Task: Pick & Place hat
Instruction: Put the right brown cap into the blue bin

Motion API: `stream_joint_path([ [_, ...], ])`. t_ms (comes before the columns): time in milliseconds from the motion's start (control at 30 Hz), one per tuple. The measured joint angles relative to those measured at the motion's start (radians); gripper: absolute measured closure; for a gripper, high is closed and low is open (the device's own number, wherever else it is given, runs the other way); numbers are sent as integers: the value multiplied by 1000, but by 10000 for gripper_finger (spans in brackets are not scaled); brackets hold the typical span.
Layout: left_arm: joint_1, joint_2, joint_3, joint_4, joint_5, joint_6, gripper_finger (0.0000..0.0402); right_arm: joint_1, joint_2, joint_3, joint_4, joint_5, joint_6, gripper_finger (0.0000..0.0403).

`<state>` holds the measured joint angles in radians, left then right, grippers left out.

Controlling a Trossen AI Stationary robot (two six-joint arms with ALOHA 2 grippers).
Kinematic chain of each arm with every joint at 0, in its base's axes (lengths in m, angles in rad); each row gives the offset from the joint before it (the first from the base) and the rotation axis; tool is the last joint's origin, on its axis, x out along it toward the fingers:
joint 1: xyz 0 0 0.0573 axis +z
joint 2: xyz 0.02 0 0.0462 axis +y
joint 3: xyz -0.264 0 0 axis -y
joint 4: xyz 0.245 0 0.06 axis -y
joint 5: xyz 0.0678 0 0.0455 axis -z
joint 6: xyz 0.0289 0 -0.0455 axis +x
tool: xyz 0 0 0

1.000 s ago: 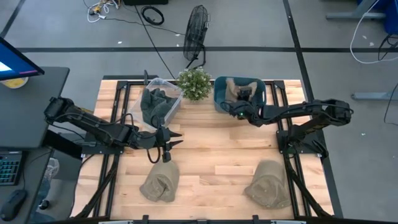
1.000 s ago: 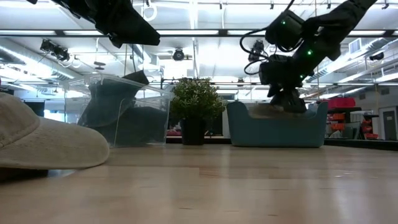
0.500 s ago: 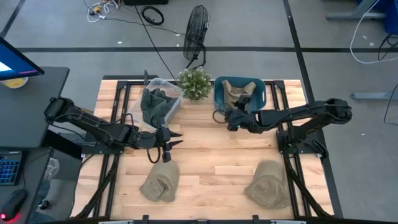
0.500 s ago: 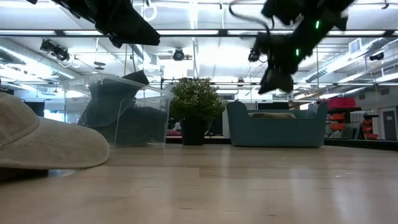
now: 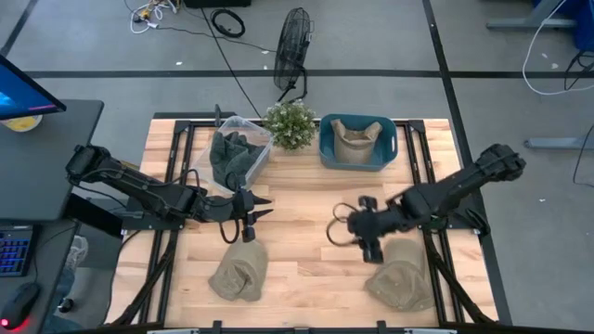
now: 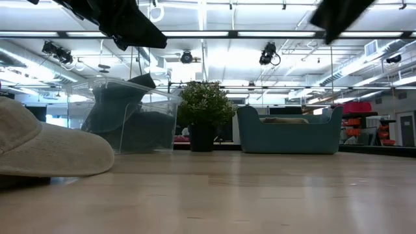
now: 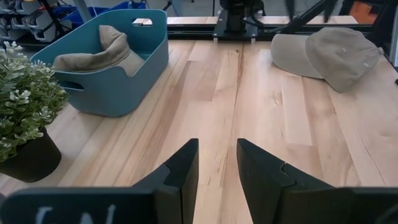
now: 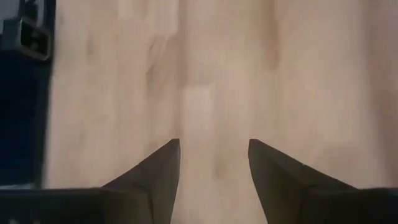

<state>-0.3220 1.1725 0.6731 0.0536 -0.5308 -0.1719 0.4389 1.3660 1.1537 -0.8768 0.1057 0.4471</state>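
Two tan hats lie on the table: one near the left (image 5: 239,274), also seen in the low view (image 6: 45,146), and one near the right (image 5: 401,274), also seen in the left wrist view (image 7: 329,50). A third tan hat (image 5: 355,137) rests inside the blue bin (image 5: 325,153) at the far edge. My right gripper (image 5: 336,228) hovers open over bare wood at mid-table, left of the near-right hat; its wrist view (image 8: 214,155) shows mostly wood. My left gripper (image 5: 255,209) waits open above the near-left hat, its fingers (image 7: 217,168) pointing rightward across the table.
A clear bin (image 5: 260,153) with dark hats (image 5: 232,153) stands at the far left, beside a small potted plant (image 5: 290,125). The plant (image 6: 205,114) and the blue bin (image 6: 289,133) line the far edge. Bare wood lies between the two near hats.
My right gripper has risen out of the blue bin and swept toward the table's near edge, ending over mid-table beside the near-right hat. The tan hat has stayed in the bin. My left arm has kept still.
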Motion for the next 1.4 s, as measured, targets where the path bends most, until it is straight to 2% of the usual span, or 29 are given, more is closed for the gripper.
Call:
stream_joint_path([
  [233, 0, 0, 0, 0, 0, 0, 287, 182, 5, -38, -174, -12, 328, 208],
  [467, 0, 0, 0, -5, 0, -23, 287, 289, 5, -160, -194, -140, 651, 208],
  [567, 0, 0, 0, -6, 0, -26, 287, 327, 6, -220, -184, -194, 720, 208],
  [800, 0, 0, 0, -6, 0, -25, 287, 387, 6, -279, -117, -297, 811, 208],
  [933, 0, 0, 0, -6, 0, -26, 287, 415, 6, -279, -80, -298, 839, 208],
  [1033, 0, 0, 0, -6, 0, -27, 287, 438, 12, -279, -83, -251, 845, 208],
  [1167, 0, 0, 0, -6, 0, -26, 287, 472, 52, -279, -82, -190, 759, 208],
  [1400, 0, 0, 0, -6, 0, -25, 287, 496, 153, -277, -82, -184, 620, 218],
])
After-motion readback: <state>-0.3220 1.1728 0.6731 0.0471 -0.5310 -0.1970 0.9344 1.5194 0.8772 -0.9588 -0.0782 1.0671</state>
